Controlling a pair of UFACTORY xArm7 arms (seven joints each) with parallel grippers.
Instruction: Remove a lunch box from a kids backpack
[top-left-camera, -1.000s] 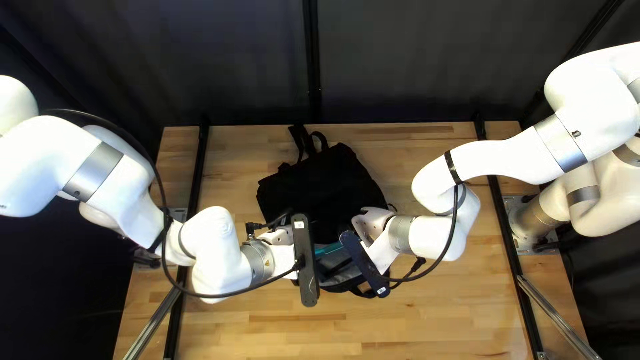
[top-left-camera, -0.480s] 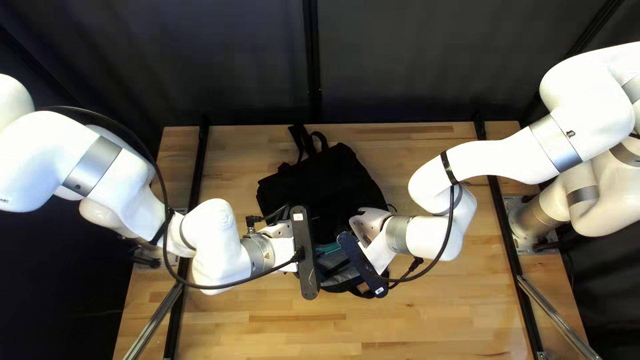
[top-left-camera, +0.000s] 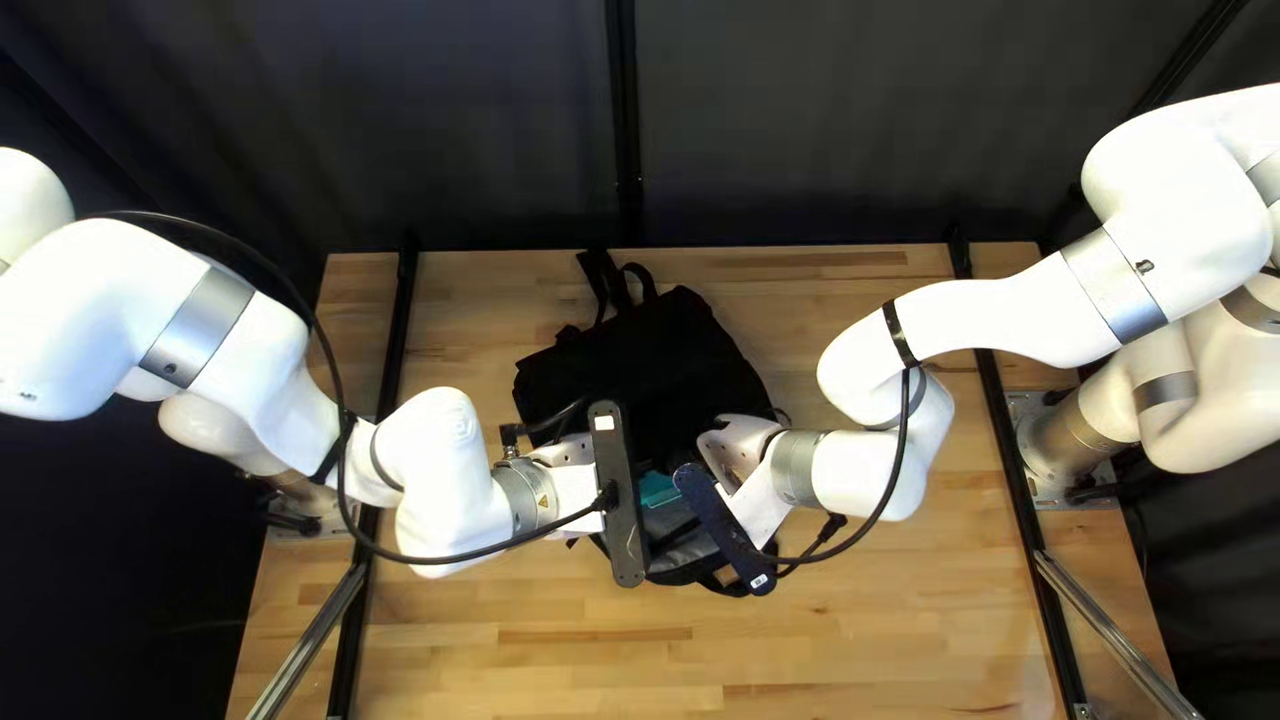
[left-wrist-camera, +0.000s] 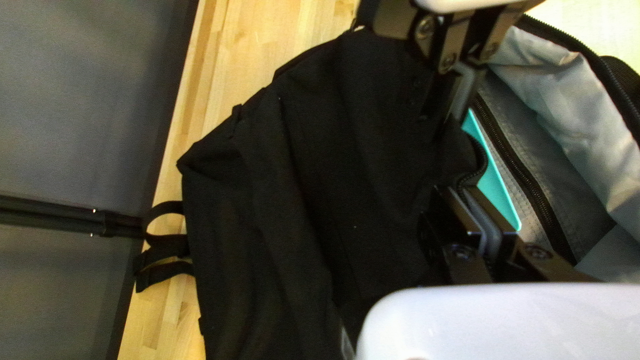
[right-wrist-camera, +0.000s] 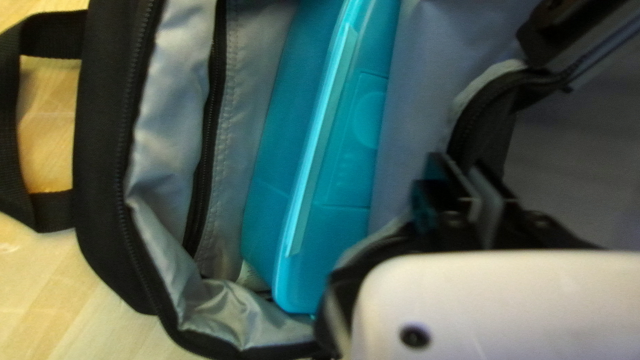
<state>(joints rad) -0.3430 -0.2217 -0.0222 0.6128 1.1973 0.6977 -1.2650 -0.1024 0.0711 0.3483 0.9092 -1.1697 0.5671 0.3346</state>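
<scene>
Right pincer open, left pincer closed on the black fabric backpack (left-wrist-camera: 280,180) at its opening edge; turquoise plastic lunch box (right-wrist-camera: 340,173) inside. Uneven pulling could slip the thin edge free; early release could let the flap sag over the box

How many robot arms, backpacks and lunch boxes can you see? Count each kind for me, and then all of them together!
Robot arms: 2 (left arm and right arm)
Backpacks: 1 (the black backpack)
Lunch boxes: 1 (the blue-green lunch box)
Total: 4
</scene>
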